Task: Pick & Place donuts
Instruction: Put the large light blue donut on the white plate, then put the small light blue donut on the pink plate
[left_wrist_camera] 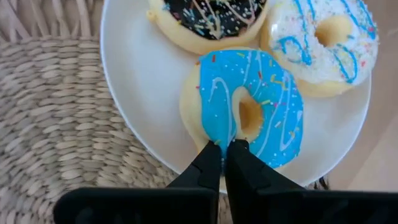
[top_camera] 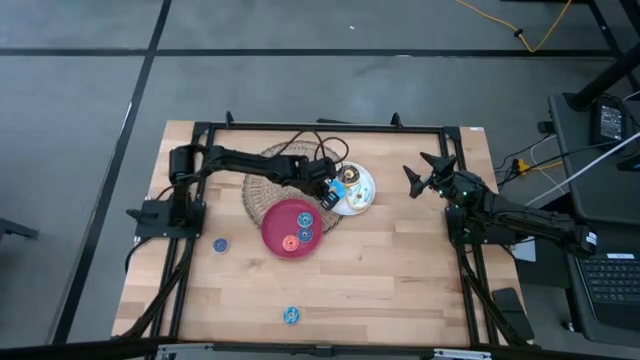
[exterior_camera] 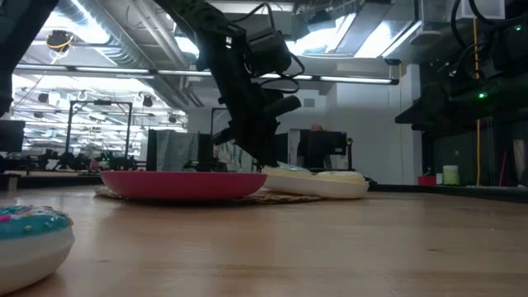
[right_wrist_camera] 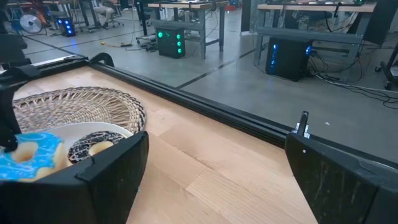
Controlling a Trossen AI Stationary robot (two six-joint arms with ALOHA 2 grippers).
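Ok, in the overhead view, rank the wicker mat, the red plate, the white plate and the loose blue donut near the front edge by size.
1. Wicker mat, though partly covered.
2. Red plate.
3. White plate, slightly smaller.
4. Loose blue donut, far the smallest.

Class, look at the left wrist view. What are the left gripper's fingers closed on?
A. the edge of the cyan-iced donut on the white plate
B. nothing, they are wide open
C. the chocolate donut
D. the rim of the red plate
A: the left gripper is pinched shut on the near edge of the cyan-iced donut, which lies on the white plate beside the chocolate donut and a white-iced one.
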